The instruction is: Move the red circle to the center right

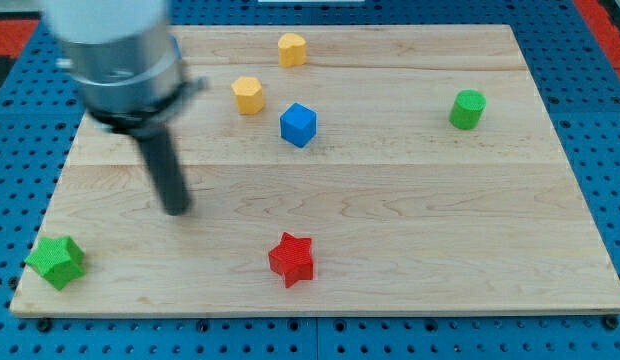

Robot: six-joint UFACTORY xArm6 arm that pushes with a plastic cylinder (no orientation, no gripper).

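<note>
No red circle shows in the camera view; the arm's body at the top left may hide part of the board. My tip (pixel 176 210) moves over the left part of the wooden board (pixel 440 230). A red star (pixel 291 259) lies below and to the right of the tip, well apart from it. A blue cube (pixel 298 124) lies above and to the right of the tip. A yellow block (pixel 248 95) sits just left of the blue cube, and a second yellow block (pixel 292 48) lies near the top edge.
A green cylinder (pixel 467 109) stands at the upper right. A green star (pixel 56 262) sits at the board's bottom left corner. Blue pegboard (pixel 605 120) surrounds the board.
</note>
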